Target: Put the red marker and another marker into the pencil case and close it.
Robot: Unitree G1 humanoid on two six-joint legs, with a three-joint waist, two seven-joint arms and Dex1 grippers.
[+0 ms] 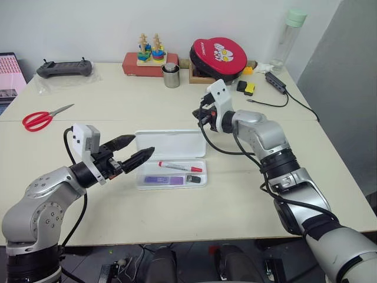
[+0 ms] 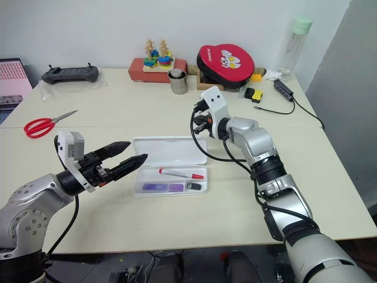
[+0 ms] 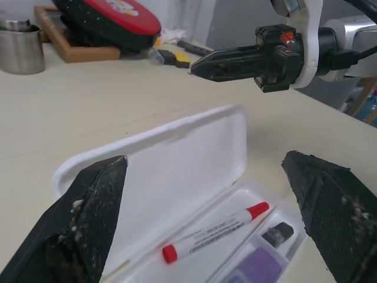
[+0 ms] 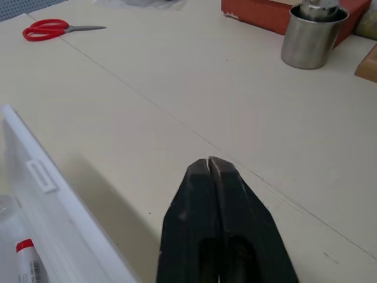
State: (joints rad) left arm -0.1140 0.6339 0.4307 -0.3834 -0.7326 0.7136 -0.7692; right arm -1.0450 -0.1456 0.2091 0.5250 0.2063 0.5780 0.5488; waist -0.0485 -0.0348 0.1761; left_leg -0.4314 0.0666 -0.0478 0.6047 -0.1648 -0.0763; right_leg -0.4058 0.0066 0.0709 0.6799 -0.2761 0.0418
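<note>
Both markers lie in the open pencil case (image 1: pixel 171 158); right gripper (image 1: pixel 200 117), jaws closed, behind its raised lid (image 1: pixel 171 144), left gripper (image 1: pixel 132 150) spread empty: an off-centre push risks skidding the case toward the table's (image 1: pixel 235 194) front edge.

I see a white pencil case (image 1: pixel 171 144) on the cream table (image 1: pixel 118 188) — inside it, the red marker (image 1: pixel 179 167), white-barrelled with red cap and red end, and a lavender-purple marker (image 1: pixel 164 179). Both end effectors have black fingers. Farther off lie red-handled scissors (image 1: pixel 44 118) and a red pouch (image 1: pixel 219 56) — black-trimmed, with a white cartoon print.
</note>
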